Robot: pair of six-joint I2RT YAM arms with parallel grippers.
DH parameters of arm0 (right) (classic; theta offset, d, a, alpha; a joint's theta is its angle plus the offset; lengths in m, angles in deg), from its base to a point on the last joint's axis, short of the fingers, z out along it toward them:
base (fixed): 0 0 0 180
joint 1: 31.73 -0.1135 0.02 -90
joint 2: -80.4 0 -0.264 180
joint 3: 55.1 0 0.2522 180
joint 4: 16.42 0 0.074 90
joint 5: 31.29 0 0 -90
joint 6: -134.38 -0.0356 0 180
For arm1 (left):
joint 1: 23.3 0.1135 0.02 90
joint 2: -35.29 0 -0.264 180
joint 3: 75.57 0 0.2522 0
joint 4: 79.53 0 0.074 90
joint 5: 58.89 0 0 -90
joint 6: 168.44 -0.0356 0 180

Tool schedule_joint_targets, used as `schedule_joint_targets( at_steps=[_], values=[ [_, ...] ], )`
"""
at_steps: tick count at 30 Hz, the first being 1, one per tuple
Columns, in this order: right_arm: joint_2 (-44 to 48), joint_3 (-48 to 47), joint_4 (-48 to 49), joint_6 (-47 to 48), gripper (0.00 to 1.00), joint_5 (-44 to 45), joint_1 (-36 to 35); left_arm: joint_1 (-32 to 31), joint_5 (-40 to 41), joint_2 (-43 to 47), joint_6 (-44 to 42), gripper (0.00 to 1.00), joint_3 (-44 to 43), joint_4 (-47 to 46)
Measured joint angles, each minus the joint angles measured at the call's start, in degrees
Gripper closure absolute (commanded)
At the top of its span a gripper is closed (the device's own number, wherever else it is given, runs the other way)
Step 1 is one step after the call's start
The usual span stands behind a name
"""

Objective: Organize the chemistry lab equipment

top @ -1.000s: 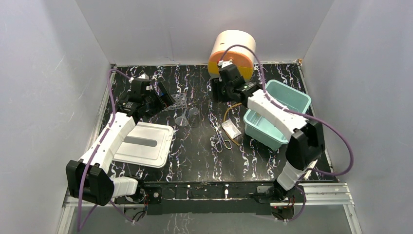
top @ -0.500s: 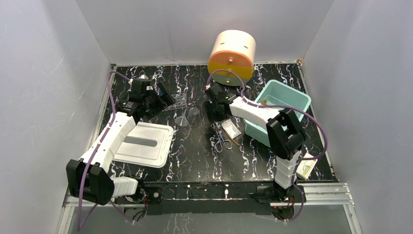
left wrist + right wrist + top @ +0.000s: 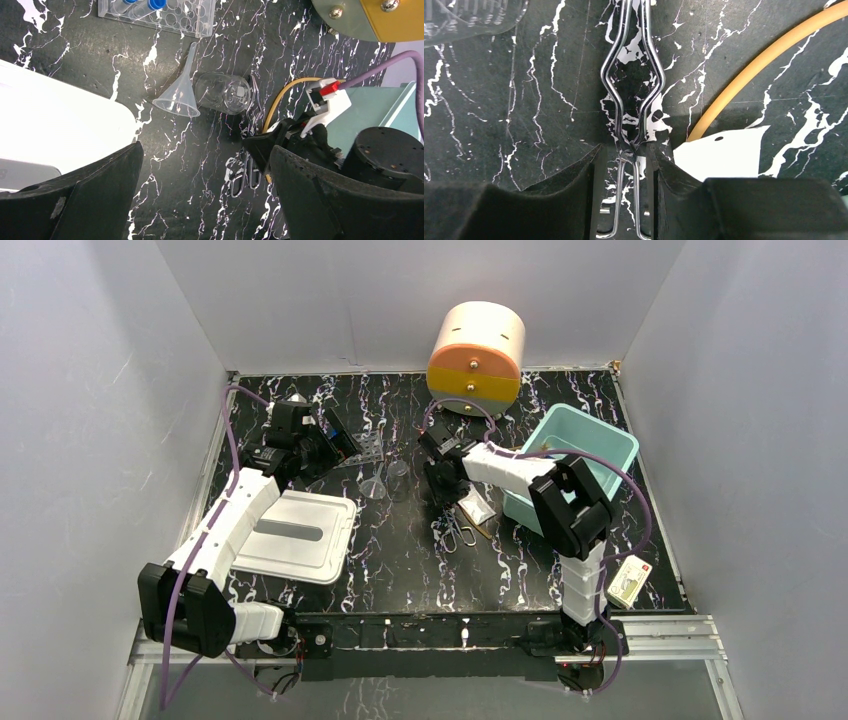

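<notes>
Metal crucible tongs lie lengthwise — between the right hand's [image 3: 627,150] fingers [image 3: 569,185].

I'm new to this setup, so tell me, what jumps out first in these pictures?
The cream-and-orange round drawer unit at the far edge of the table draws the eye first. Mid-table, the right pincer straddles a metal wire tool. A teal bin sits to its right.
</notes>
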Motion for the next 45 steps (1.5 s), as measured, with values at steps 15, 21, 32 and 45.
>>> schedule_joint_targets(
  at_steps=[15, 21, 32, 45],
  values=[
    [-2.2, -1.3, -0.4, 0.1, 0.92, 2.4, 0.0, 0.0, -0.4, 0.0, -0.1, 0.02, 0.0, 0.0],
    [-2.1, -1.3, -0.5, -0.9, 1.0, 3.3, 0.0, 0.0, -1.2, 0.6, -0.1, 0.02, 0.0, 0.1],
    [2.7, -2.7, -4.8, -4.9, 1.0, 3.0, 0.0, -0.6, -7.8, 6.1, 1.4, 0.04, 5.9, -3.4],
    [15.8, 0.8, 0.5, -19.6, 1.0, -4.3, 2.1, -10.4, -23.7, -3.0, 2.5, 0.19, 11.0, -17.9]
  ],
)
